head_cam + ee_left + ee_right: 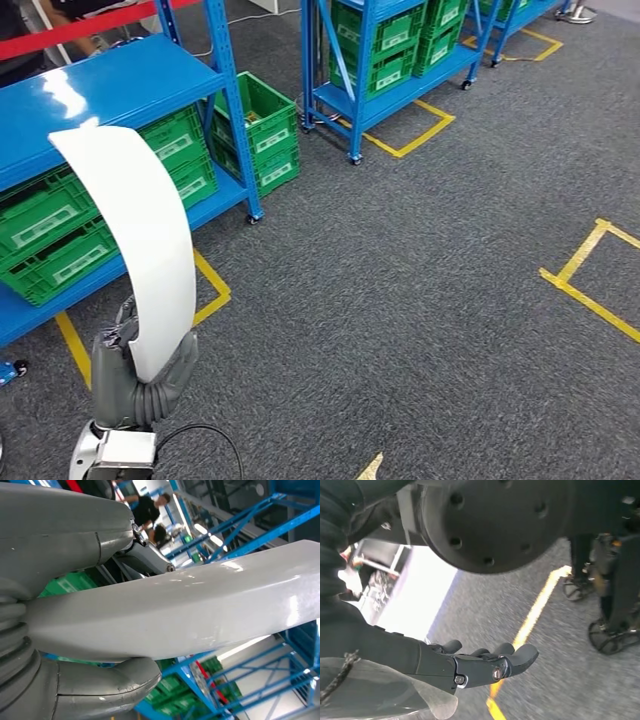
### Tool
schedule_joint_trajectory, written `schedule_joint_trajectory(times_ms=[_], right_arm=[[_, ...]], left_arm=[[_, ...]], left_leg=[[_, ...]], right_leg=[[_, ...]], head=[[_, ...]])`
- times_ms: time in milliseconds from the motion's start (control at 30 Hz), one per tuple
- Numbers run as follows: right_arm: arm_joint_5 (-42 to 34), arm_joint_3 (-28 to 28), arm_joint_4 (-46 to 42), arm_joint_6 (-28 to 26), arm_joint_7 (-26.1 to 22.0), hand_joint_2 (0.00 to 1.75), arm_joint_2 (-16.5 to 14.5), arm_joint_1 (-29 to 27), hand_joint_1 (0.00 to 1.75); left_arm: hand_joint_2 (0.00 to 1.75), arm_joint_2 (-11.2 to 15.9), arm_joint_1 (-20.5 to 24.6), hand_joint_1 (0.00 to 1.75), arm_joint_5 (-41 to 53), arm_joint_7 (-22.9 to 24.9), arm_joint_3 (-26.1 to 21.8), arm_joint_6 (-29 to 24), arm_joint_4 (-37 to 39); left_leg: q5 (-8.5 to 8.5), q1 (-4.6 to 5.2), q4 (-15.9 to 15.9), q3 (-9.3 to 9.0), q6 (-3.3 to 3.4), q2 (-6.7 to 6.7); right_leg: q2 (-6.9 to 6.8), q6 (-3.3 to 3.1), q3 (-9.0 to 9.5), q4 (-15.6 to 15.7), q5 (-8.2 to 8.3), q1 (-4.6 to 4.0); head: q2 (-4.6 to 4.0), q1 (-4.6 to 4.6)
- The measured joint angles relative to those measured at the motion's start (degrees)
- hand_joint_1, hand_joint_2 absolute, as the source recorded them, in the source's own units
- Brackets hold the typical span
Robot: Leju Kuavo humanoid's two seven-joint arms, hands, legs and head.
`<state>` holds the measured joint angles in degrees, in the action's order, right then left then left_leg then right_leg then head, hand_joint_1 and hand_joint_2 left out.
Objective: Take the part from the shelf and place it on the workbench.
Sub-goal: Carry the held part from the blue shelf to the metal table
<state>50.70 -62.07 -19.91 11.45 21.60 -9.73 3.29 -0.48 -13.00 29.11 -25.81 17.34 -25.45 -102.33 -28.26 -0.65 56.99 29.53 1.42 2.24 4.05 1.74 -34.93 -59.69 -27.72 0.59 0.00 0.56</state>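
The left hand [143, 375] grips the lower end of the white curved part [136, 235], which rises above it and arches toward the blue shelf [90, 90]. In the left wrist view the thumb [109, 685] and the fingers [149, 560] press the part [188, 612] from both sides. The right hand [486, 662] hangs over the grey carpet [546, 680], fingers stretched out, holding nothing. Green crates [53, 235] sit on the shelf; what is inside them cannot be seen.
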Motion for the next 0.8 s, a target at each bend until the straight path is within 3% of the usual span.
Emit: schedule_joint_trajectory(times_ms=[67, 100, 133, 167, 200, 267, 333, 367, 433, 500, 567, 633, 667, 700, 733, 800], right_arm=[[-0.02, -0.11, -0.07, 0.07, -0.24, 1.75, 0.0, 0.02, 0.0], [-0.03, -0.15, -0.09, 0.12, -0.49, 1.75, 0.0, 0.01, 0.0], [-0.05, -0.26, -0.12, 0.22, -0.78, 1.75, 0.0, -0.07, 0.0], [-0.1, -0.43, -0.19, 0.36, -0.98, 1.75, 0.0, -0.22, 0.0], [-0.2, -0.68, -0.36, 0.59, -1.04, 1.75, 0.0, -0.44, 0.0], [-0.43, -1.26, -1.0, 1.33, -1.02, 1.75, -0.01, -0.85, 0.0], [-0.57, -1.82, -1.83, 2.25, -1.0, 1.75, -0.13, -1.05, 0.0], [-0.6, -2.1, -2.2, 2.6, -1.01, 1.75, -0.21, -1.16, 0.0], [-0.52, -2.73, -2.85, 3.15, -1.09, 1.75, -0.37, -1.56, 0.0], [-0.23, -3.16, -3.42, 3.39, -1.11, 1.75, -0.54, -1.85, 0.0], [0.21, -3.51, -3.86, 3.48, -1.07, 1.75, -0.64, -1.8, 0.0], [0.7, -3.88, -4.04, 3.54, -1.15, 1.75, -0.66, -1.69, 0.0], [0.93, -4.09, -4.05, 3.56, -1.2, 1.75, -0.66, -1.7, 0.0], [1.13, -4.25, -4.07, 3.57, -1.23, 1.75, -0.67, -1.7, 0.0], [1.34, -4.39, -4.06, 3.57, -1.19, 1.75, -0.7, -1.71, 0.0], [1.66, -4.66, -4.06, 3.55, -1.12, 1.75, -0.89, -1.59, 0.0]], left_arm=[[1.75, -0.19, -0.22, 1.75, 0.2, 0.01, 0.15, -0.26, 0.0], [1.75, -0.25, -0.33, 1.75, 0.3, 0.02, 0.22, -0.36, 0.01], [1.75, -0.3, -0.4, 1.75, 0.4, 0.02, 0.33, -0.43, 0.02], [1.75, -0.36, -0.4, 1.75, 0.54, 0.02, 0.55, -0.5, 0.03], [1.75, -0.46, -0.34, 1.75, 0.69, 0.04, 0.89, -0.61, 0.07], [1.75, -0.7, -0.07, 1.75, 1.07, 0.1, 1.8, -0.91, 0.13], [1.75, -0.91, 0.33, 1.75, 1.44, 0.28, 2.84, -1.31, 0.22], [1.75, -0.98, 0.53, 1.75, 1.59, 0.38, 3.35, -1.47, 0.29], [1.75, -1.07, 0.9, 1.75, 1.74, 0.56, 4.3, -1.79, 0.4], [1.75, -1.07, 1.14, 1.75, 1.83, 0.79, 4.92, -2.2, 0.45], [1.75, -0.97, 1.13, 1.75, 1.86, 1.22, 5.25, -2.58, 0.48], [1.75, -0.77, 1.02, 1.75, 1.59, 1.76, 5.45, -2.69, 0.58], [1.75, -0.68, 1.0, 1.75, 1.22, 2.0, 5.56, -2.53, 0.66], [1.75, -0.58, 0.99, 1.75, 0.65, 2.2, 5.68, -2.26, 0.73], [1.75, -0.52, 0.99, 1.75, 0.04, 2.35, 5.8, -1.92, 0.77], [1.75, -0.42, 0.97, 1.75, -0.87, 2.42, 5.96, -1.45, 0.79]], left_leg=[[0.15, 0.05, -0.11, 0.17, 0.32, -1.62], [0.17, 0.11, -0.1, 0.28, 0.36, -2.48], [0.18, 0.15, -0.09, 0.36, 0.37, -3.36], [0.18, 0.16, -0.08, 0.41, 0.37, -4.16], [0.17, 0.15, -0.07, 0.4, 0.34, -4.88], [0.08, 0.23, -0.06, 0.23, 0.12, -6.08], [-0.07, 0.5, 0.02, 0.08, -0.46, -7.06], [-0.07, 0.62, 0.05, 0.05, -0.79, -7.52], [-0.18, 0.53, 0.03, -0.12, -1.54, -8.12], [-1.83, 0.34, 1.76, 0.34, -2.27, -6.45], [-5.65, 0.24, 8.0, 2.95, -2.56, -3.83], [-8.57, 0.23, 15.21, 6.2, -2.44, -2.9], [-8.5, 0.26, 16.62, 6.89, -2.3, -2.8], [-7.19, 0.29, 15.63, 6.48, -2.06, -2.67], [-5.08, 0.36, 12.66, 5.13, -1.73, -2.3], [-1.19, 0.46, 4.76, 1.66, -0.84, 0.13]], right_leg=[[-2.74, 0.41, -3.19, -6.63, -3.56, -0.05], [-3.25, 0.61, -4.94, -10.46, -5.19, -0.01], [-3.5, 0.76, -6.03, -13.11, -6.02, 0.03], [-3.68, 0.84, -6.06, -13.7, -5.81, 0.05], [-3.99, 0.85, -4.8, -11.87, -4.6, 0.07], [-6.01, 0.69, -0.05, -3.76, -1.6, -0.02], [-7.84, 0.02, 3.21, 1.89, -0.34, -0.26], [-8.04, -0.38, 3.51, 2.62, -0.43, -0.43], [-6.85, -1.24, 3.25, 2.68, -0.09, -0.47], [-5.79, -2.03, 3.27, 2.95, 0.32, -0.3], [-4.62, -2.63, 3.21, 3.04, 0.71, -0.32], [-3.24, -2.93, 2.9, 3.0, 0.92, -0.58], [-2.5, -2.98, 2.83, 2.97, 0.97, -0.71], [-1.73, -2.99, 2.83, 2.92, 1.01, -0.81], [-0.99, -2.97, 2.88, 2.87, 1.04, -0.89], [0.43, -2.79, 2.8, 2.67, 1.13, -0.92]], head=[[0.0, 0.28], [0.0, 0.32], [0.0, 0.3], [0.0, 0.32], [0.0, 0.32], [0.0, 0.33], [0.0, 0.24], [0.0, 0.18], [0.0, 0.13], [0.0, -0.06], [0.0, -0.3], [0.0, -0.32], [0.0, -0.33], [0.0, -0.32], [0.0, -0.32], [0.0, -0.27]])
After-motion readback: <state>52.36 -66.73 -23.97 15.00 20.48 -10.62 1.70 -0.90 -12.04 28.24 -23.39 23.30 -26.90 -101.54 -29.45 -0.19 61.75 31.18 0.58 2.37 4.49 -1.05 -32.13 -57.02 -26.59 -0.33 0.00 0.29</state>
